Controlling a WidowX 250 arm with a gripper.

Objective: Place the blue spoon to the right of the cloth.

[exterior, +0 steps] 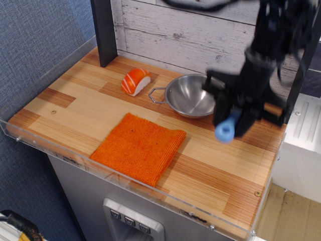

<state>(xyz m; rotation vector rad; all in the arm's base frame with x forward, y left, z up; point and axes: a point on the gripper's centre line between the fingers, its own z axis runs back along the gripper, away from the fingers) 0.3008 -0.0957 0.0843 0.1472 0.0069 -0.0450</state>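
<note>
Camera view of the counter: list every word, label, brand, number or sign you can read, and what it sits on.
None can be read. The cloth, steel bowl, sushi piece, blue spoon and wooden counter carry no visible text. The gripper is motion-blurred, so any marking there cannot be made out.

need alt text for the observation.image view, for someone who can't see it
A black robot claw, motion-blurred, holds the blue spoon lifted above a wooden counter, to the right of an orange cloth. A steel bowl and a sushi piece sit behind the cloth.
</note>
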